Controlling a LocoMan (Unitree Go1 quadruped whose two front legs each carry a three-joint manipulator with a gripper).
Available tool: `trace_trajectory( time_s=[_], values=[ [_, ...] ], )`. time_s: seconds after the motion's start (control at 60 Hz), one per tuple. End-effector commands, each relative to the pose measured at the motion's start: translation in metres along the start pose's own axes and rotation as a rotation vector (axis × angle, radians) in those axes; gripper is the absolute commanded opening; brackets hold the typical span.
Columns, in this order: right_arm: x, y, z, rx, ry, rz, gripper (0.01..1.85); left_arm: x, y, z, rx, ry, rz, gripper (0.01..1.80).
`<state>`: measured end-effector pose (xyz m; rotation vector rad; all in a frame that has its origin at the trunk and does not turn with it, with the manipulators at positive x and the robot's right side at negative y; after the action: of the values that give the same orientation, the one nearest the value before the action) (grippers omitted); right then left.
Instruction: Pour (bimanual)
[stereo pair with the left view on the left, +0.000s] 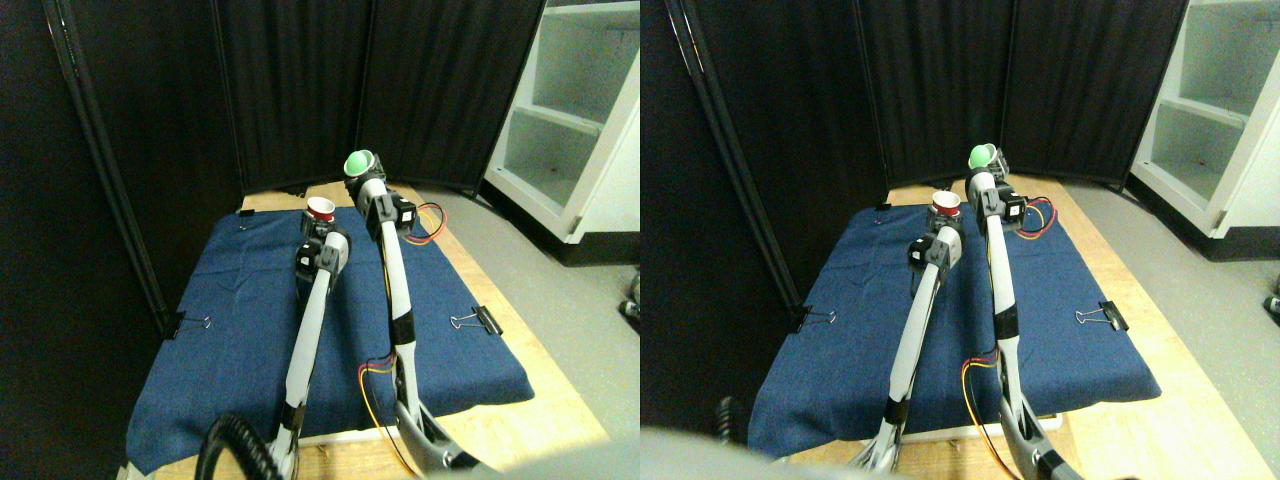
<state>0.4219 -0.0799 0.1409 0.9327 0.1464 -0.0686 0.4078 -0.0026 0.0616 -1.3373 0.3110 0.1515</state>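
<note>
A small red cup (320, 210) with a white inside is held upright in the air by my left gripper (320, 225), above the blue cloth (240, 320). My right gripper (362, 178) holds a green cup (358, 161) higher up and a little behind and to the right of the red one. The green cup is tilted, its mouth turned to the right, away from the red cup. The two cups are apart, with a small gap between them. What is inside either cup does not show.
The blue cloth is clipped onto a wooden board (520, 400) by black binder clips (488, 320) on the left and right edges. Black curtain panels (300, 90) close off the back and left. A white shelf unit (570, 130) stands at the right on the grey floor.
</note>
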Motion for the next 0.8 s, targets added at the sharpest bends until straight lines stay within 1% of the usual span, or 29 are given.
trace_trajectory(
  time_s=[0.017,0.133,0.3,0.35,0.383,0.533,0.633,0.683,0.767,0.8],
  values=[
    [-0.0017,0.0088,0.0026,0.056,-0.009,0.042,0.33,-0.0031,-0.0078,0.0029,-0.023,0.02,-0.038,0.33],
    [-0.0017,0.0091,0.0019,0.041,-0.015,0.038,0.33,-0.0032,-0.008,0.0046,-0.026,0.015,-0.035,0.33],
    [-0.0004,0.0114,0.0003,-0.009,0.009,0.059,0.33,-0.0042,-0.01,0.0017,0.006,0.027,-0.039,0.33],
    [0.0004,0.0117,-0.0001,-0.009,0.009,0.058,0.33,-0.0038,-0.0102,0.0017,0.001,0.037,-0.04,0.33],
    [0.0013,0.0117,0.0,-0.003,0.019,0.064,0.33,-0.0038,-0.0105,0.0015,0.005,0.033,-0.039,0.33],
    [0.0031,0.012,-0.001,-0.039,0.018,0.049,0.33,-0.0015,-0.0103,0.0021,0.007,0.043,-0.037,0.33],
    [0.0046,0.0123,-0.0016,-0.042,0.021,0.044,0.33,-0.0009,-0.0105,0.0008,0.004,0.037,-0.037,0.33],
    [0.0041,0.0129,-0.0027,-0.055,0.03,0.04,0.33,0.0003,-0.011,-0.0004,0.006,0.028,-0.036,0.33],
    [0.0052,0.0132,-0.0035,-0.067,0.049,0.056,0.33,0.0014,-0.012,-0.0017,0.005,0.036,-0.036,0.33],
    [0.006,0.0133,-0.0037,-0.072,0.053,0.052,0.33,0.0016,-0.0125,-0.002,0.002,0.04,-0.035,0.33]
  ],
)
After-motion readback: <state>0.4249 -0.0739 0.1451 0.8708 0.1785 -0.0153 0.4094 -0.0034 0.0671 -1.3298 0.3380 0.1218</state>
